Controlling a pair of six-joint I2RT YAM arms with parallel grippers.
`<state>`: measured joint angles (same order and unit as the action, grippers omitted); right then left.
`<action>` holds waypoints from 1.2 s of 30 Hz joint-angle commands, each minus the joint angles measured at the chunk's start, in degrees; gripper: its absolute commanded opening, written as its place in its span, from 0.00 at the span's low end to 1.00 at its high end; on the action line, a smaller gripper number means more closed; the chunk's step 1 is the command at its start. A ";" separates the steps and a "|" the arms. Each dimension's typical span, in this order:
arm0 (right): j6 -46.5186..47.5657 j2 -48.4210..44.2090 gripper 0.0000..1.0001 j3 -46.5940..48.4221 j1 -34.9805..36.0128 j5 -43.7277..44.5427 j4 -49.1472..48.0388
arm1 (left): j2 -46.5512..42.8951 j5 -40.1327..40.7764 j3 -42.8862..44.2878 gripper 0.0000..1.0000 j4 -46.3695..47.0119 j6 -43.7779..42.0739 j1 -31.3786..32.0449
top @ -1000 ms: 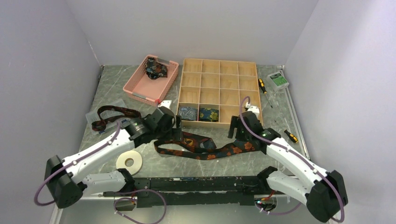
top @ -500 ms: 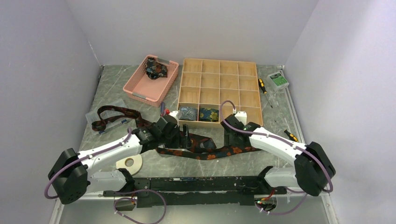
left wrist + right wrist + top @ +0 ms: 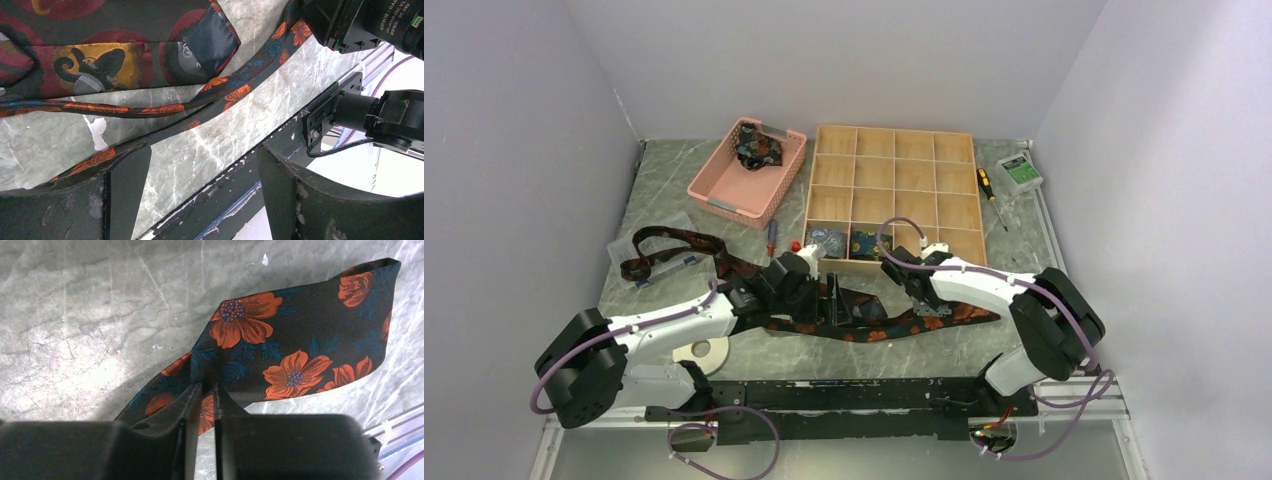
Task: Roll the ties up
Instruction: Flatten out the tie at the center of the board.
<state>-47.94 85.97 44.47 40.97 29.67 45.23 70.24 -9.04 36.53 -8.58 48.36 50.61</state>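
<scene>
Pinches a raised fold of the orange-flowered tie with the right gripper, fingers drawn almost together with cloth between them. Holds that fold up off the marble table, close to the tie's broad pointed end.

Spreads the left gripper wide, with nothing in it, low over bare marble beside the narrow run of the same tie. Cannot tell whether that run touches the left fingers where it passes against one of them.

Shows the maroon tie lying flat just beyond, its broad end beside the flowered strip.

Places the flowered tie across the near middle of the table, between the two arms, in front of the wooden box. Finds two rolled ties in that box's front row.
</scene>
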 commanded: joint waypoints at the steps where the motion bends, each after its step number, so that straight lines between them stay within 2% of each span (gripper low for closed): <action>1: -3.11 -1.92 0.10 2.26 -0.10 4.08 4.64 | -0.17 -0.95 -0.29 0.82 3.02 0.16 0.60; 2: -3.75 -3.38 0.01 2.59 -0.26 5.08 5.86 | -0.69 -0.86 -0.46 0.82 2.95 0.16 0.63; 3: -4.32 -5.25 0.00 2.97 -0.56 6.04 7.20 | -1.18 -0.65 -0.61 0.83 2.88 0.16 0.70; 6: -3.92 -12.15 0.00 4.22 -4.70 7.74 9.88 | -2.54 0.07 -1.23 0.83 2.89 0.22 0.69; 11: 1.32 -23.99 0.00 3.83 -20.05 5.43 6.65 | -3.87 1.12 -1.90 0.82 2.88 0.69 0.67; 15: 3.00 -25.86 0.00 3.66 -30.89 2.06 3.27 | -4.29 0.87 -2.66 0.82 3.60 1.20 0.72; 17: 5.70 -25.46 0.00 4.38 -32.55 0.05 1.91 | -4.48 0.72 -3.02 0.82 3.44 1.51 0.67; 18: 9.09 -24.99 0.13 5.00 -32.28 -3.47 1.31 | -4.64 0.58 -3.23 0.82 3.32 1.56 0.71; 20: 10.55 -24.64 0.48 5.07 -27.10 -6.20 1.73 | -5.07 0.79 -3.94 0.82 3.33 1.92 0.65; 21: 9.07 -24.14 0.57 4.87 -23.08 -4.36 2.86 | -5.39 0.81 -4.53 0.82 3.74 2.18 0.70; 22: 7.73 -23.47 0.61 4.66 -19.19 -3.07 4.08 | -5.56 0.63 -5.10 0.83 4.48 2.44 0.72; 24: 4.17 -20.54 0.65 3.45 -12.22 -1.98 5.28 | -5.72 -0.43 -6.58 0.82 6.77 3.12 0.76; 28: -1.67 -12.74 0.65 2.52 -2.04 0.27 5.47 | -4.94 -3.28 -7.78 0.78 11.65 3.92 1.06; 34: -4.02 -4.33 0.63 2.63 -1.27 3.48 6.26 | -0.45 -2.74 -7.13 0.55 12.70 3.30 1.46; 36: -4.71 -1.32 0.62 3.72 -1.26 4.39 7.61 | 2.60 -2.62 -6.17 0.51 12.63 2.72 1.51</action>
<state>-49.43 81.17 46.57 39.99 29.78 49.89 68.62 -11.14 28.71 1.39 51.83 51.86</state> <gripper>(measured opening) 0.630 0.541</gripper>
